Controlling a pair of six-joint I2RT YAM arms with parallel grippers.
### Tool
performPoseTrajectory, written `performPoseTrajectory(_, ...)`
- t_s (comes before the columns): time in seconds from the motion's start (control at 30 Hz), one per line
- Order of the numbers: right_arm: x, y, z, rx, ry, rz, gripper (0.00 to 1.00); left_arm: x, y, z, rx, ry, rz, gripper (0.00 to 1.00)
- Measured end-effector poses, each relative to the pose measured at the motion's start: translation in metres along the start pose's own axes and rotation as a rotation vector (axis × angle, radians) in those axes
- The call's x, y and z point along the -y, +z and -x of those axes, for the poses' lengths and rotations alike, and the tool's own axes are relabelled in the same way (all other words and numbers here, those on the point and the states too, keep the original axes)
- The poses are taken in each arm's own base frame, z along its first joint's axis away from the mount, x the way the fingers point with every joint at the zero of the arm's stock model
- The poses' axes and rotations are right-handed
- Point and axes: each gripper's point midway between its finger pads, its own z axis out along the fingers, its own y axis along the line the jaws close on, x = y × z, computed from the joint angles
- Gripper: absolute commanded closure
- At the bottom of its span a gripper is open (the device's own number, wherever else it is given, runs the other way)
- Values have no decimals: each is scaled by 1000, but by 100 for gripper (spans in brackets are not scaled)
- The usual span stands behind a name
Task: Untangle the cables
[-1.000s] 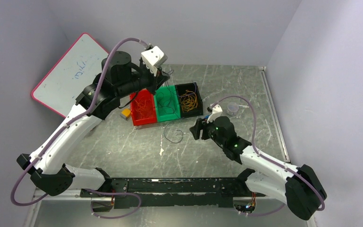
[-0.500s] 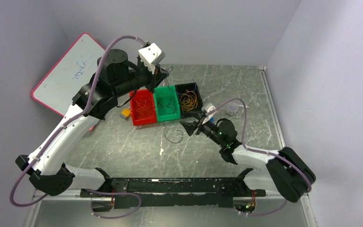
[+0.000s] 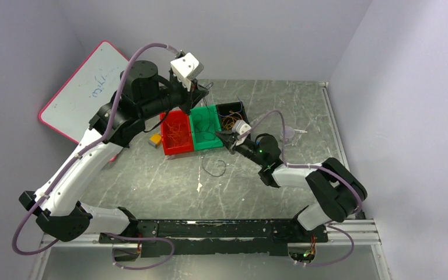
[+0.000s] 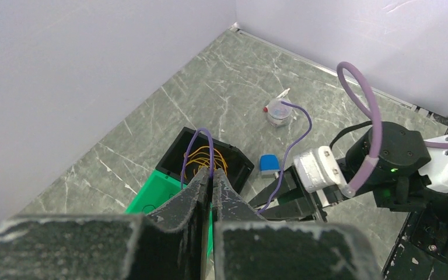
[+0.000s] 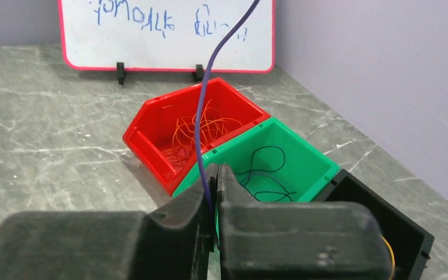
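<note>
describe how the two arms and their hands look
Both the left arm and right arm have glossy white links joined by black round joints, with a lilac hose looping along each and a white boxy camera block at the wrist. The left hand and right hand each have two scuffed black tapering fingers. A small green light glows on the right arm.

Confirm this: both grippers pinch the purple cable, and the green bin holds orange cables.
Not quite: the right wrist view shows the green bin holding dark cables; the orange ones lie in the red bin. The left gripper and right gripper do pinch the purple cable.
</note>
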Motion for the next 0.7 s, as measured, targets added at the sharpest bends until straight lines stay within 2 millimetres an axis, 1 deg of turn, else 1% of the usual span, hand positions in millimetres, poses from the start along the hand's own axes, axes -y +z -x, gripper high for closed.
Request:
performPoseTrajectory(0.13,-1,4,-6,-29,0,15,100,-1,0,-1,-4,-4,10,93)
performPoseTrajectory(0.23,0,2,-7,-47,11,7,100,-9,-1,-3,-11,-9,52,93)
performPoseTrajectory(0.33,5,-1,4,-50,32,-25,100,-19,-2,-9,-27,-22,111,93)
performPoseTrajectory(0.43,15,3,32,-22,41,-57,100,-32,-3,-19,-50,-46,166,93)
performPoseTrajectory(0.53,29,12,76,37,34,-87,100,-42,-4,-27,-65,-72,212,93)
performPoseTrajectory(0.6,37,17,102,73,26,-99,100,-44,-6,-29,-67,-85,225,93)
performPoseTrajectory(0.7,44,25,128,101,20,-105,100,-43,-11,-27,-56,-96,227,93)
